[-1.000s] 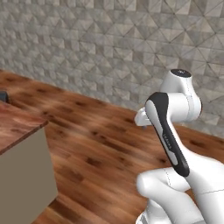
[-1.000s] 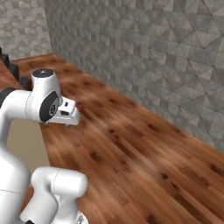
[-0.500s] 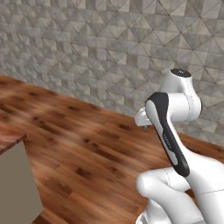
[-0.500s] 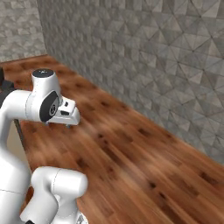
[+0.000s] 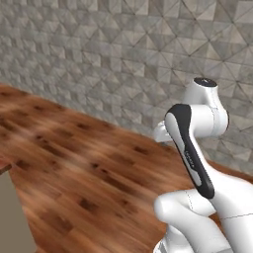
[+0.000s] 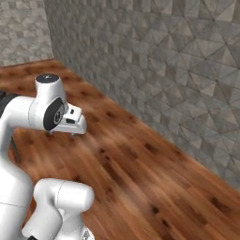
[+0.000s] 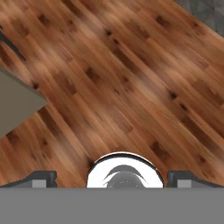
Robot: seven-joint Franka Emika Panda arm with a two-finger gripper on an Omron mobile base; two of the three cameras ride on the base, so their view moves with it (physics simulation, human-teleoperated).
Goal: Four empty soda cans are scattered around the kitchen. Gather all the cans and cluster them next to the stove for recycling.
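Gripper (image 7: 124,178) is open and empty: you see part of the robot's own base between the fingertips (image 7: 40,178), and the wood floor (image 7: 131,78) below, near a cabinet corner (image 7: 15,103)

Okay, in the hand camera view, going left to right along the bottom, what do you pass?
Left fingertip → round white and grey part of the robot's own base, seen between the fingers → right fingertip.

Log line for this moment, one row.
base: over wood floor | claw: open, empty | stone wall ahead
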